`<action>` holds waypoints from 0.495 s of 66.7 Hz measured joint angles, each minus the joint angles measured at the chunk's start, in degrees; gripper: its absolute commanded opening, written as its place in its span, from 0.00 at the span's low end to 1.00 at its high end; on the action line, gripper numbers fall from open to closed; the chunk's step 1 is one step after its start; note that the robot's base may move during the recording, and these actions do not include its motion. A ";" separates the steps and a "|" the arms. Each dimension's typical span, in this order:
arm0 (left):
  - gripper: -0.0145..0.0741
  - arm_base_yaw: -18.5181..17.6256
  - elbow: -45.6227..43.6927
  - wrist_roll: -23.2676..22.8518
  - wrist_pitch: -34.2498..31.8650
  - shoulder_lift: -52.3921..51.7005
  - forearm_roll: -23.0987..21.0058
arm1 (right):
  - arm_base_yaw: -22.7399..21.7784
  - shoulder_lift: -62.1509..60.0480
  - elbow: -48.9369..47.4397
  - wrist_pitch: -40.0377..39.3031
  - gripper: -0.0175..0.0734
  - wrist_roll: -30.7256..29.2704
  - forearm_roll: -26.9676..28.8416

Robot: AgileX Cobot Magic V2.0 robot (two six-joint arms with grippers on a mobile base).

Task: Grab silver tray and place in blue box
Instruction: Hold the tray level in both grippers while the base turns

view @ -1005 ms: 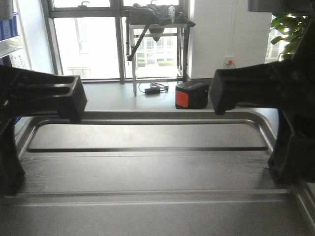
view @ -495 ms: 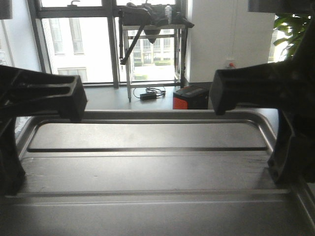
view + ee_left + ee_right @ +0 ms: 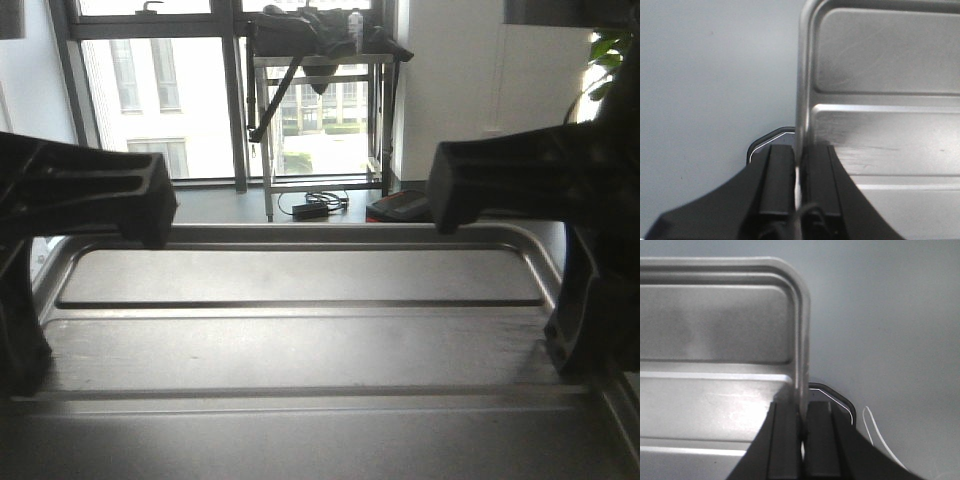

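The silver tray (image 3: 300, 345) is held up level in front of the camera, two long ridges running across its floor. My left gripper (image 3: 799, 155) is shut on its left rim, one finger inside the tray and one outside. On the opposite side my right gripper (image 3: 802, 412) is shut on the right rim in the same way. In the front view both arms show as dark blocks over the tray's left (image 3: 90, 195) and right (image 3: 520, 185) ends. The tray (image 3: 880, 100) (image 3: 715, 350) hangs above plain grey floor. The blue box is out of view.
Beyond the tray stands a metal-legged table (image 3: 320, 60) in front of tall windows. A black power brick with cables (image 3: 312, 208) lies on the floor under it. A black and orange box (image 3: 405, 208) sits to the right, and a plant (image 3: 610, 55) at the far right.
The background has slid rightward in the front view: table, cables and orange box sit farther right than a second ago. Both grippers keep the same hold on the tray.
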 measured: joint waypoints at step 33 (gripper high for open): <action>0.15 0.00 0.00 0.00 0.00 0.00 0.00 | 0.00 0.00 0.00 0.00 0.26 0.00 0.00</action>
